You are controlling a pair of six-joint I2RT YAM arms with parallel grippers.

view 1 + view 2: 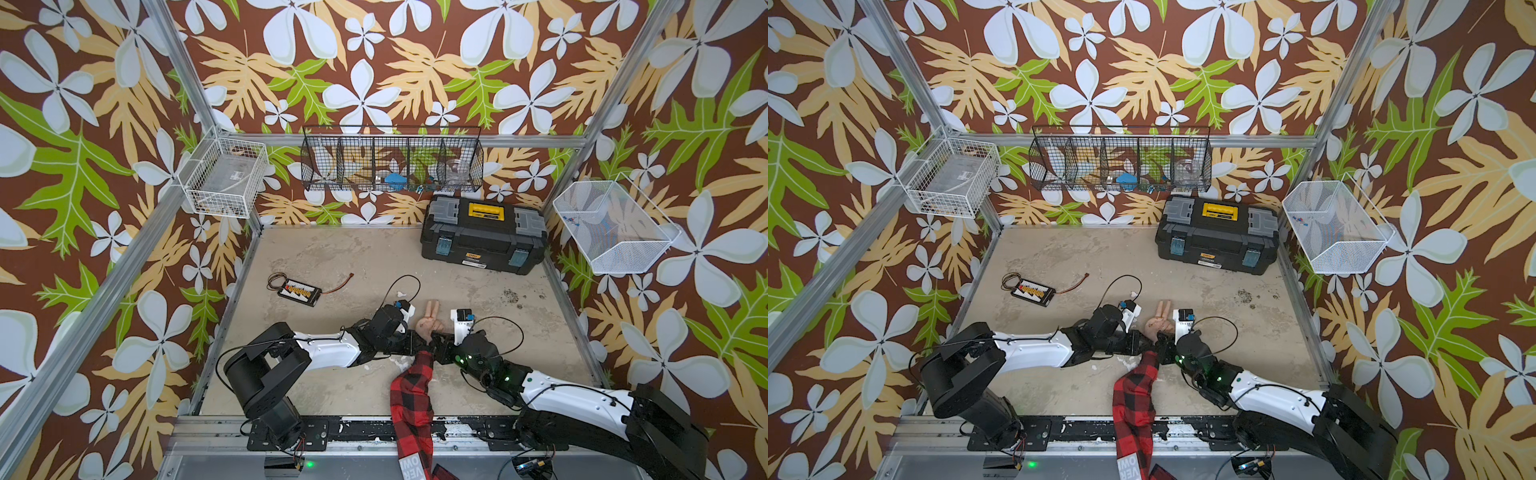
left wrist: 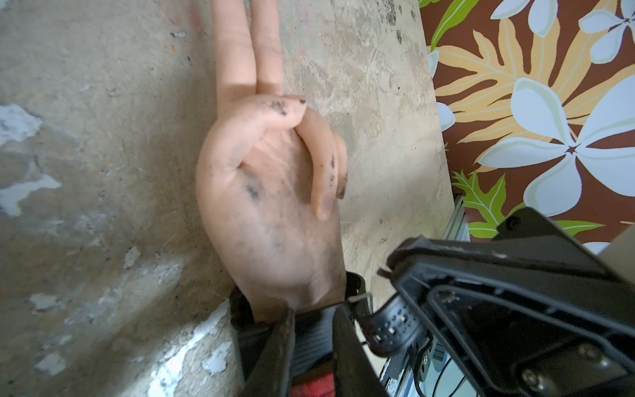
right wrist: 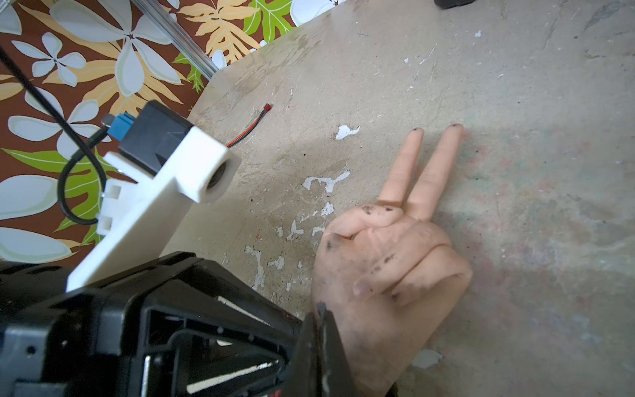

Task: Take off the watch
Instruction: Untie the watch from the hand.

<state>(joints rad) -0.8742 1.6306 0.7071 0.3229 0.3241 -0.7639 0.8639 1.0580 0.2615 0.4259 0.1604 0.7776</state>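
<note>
The watch [image 2: 391, 328] sat strapped round the wrist of the mannequin hand [image 2: 271, 206], which lay palm up on the tabletop [image 1: 374, 257], fingers toward 12 o'clock. The left end effector [image 2: 314, 312], reaching in from 9 o'clock, had its jaws part open over the watch's strap. The right end effector [image 3: 321, 309], from 3 o'clock, was fully closed, tips against the hand's heel. Whether it held anything could not be determined.

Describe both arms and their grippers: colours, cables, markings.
Both arms have white shells on black joints: left arm, right arm. The right arm shows small green lights. Thin black cables loop off each wrist to a black camera with a blue plug on a white mount. The left gripper and right gripper are black, with slim tapered fingers.
</note>
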